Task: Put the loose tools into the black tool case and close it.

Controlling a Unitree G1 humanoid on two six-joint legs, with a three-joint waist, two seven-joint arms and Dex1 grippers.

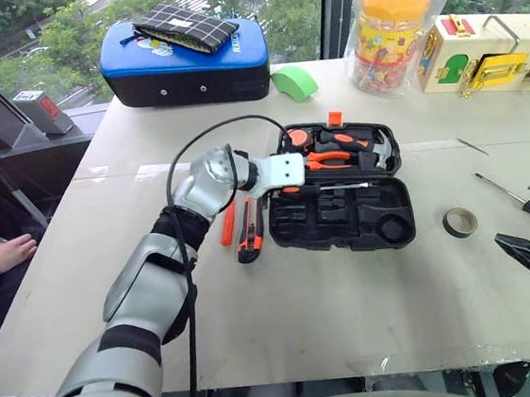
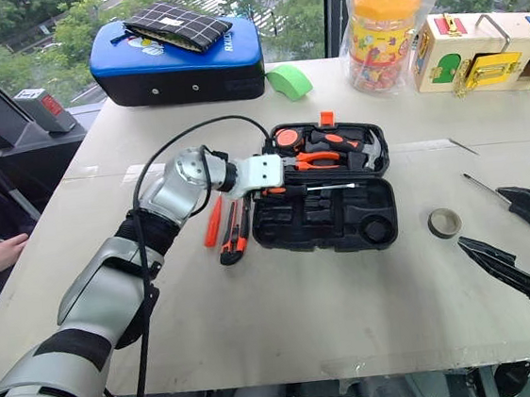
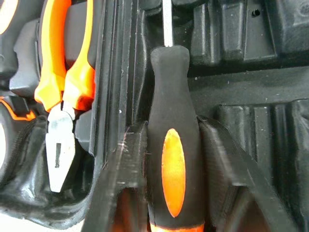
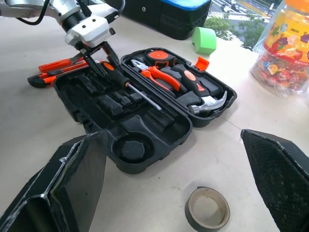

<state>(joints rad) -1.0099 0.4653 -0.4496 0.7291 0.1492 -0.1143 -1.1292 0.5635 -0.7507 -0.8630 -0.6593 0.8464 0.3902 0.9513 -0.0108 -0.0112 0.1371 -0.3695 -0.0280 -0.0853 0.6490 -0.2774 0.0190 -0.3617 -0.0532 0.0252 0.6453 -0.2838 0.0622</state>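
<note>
A person's hand point(image 1: 7, 254) rests at the far left edge, off the table point(image 1: 351, 294). Just left of the open black tool case point(image 2: 329, 225) lie a small orange screwdriver point(image 1: 227, 227) and an orange-black utility knife point(image 1: 249, 230), side by side on the table. The left gripper point(image 4: 107, 65) reaches over the case's left end, its fingers point(image 3: 120, 179) on either side of the black-and-orange handle of a screwdriver point(image 4: 135, 89), which lies across the case with its shaft pointing right; from the pictures I cannot tell whether the fingers pinch the handle or have let go. The far half of the case holds pliers point(image 1: 329, 159), a tape measure point(image 1: 298, 138) and a hammer point(image 1: 379, 151). Behind, at the far side, sit a blue-topped case point(image 1: 185, 69) and a green curved block point(image 1: 294, 82). Right of the tool case a small black tape roll point(image 1: 459, 223) lies flat, and beyond it another screwdriver point(image 1: 522, 205). The right gripper point(image 2: 526, 242) hovers over the table's near right side, its fingers point(image 4: 72, 179) spread wide, holding nothing.
</note>
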